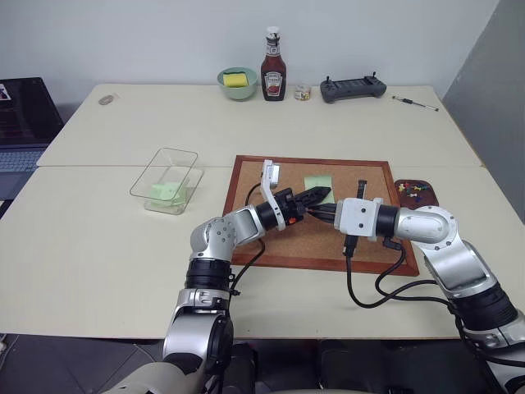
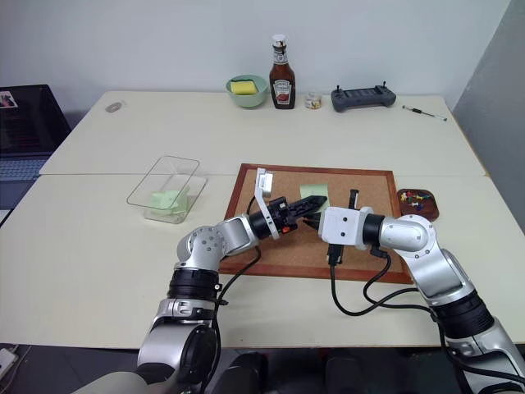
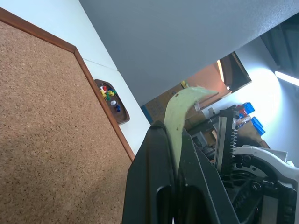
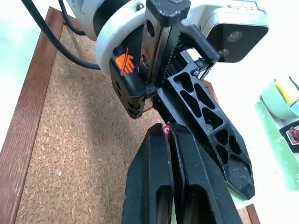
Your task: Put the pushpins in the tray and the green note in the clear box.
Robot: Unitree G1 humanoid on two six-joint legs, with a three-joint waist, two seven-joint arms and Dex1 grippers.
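Note (image 3: 180, 116) pinched in left gripper (image 1: 316, 197), jaws shut on it, above the corkboard (image 1: 279, 246). Right gripper (image 1: 321, 211) shut beside it, red speck between tips, unclear what. Clear box (image 1: 166, 180) lies to the left, nearer left arm.

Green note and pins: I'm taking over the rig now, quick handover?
Left gripper: shut on the green note, held above the corkboard.
Right gripper: shut, tips beside the left's fingers; a red speck at its fingertips, can't tell if it is a pin.
Pushpins: a cluster in the tray, beside the corkboard's right edge.
Clear box: left of the corkboard, one green slip already inside.
Left: carry the held note to the clear box and release.
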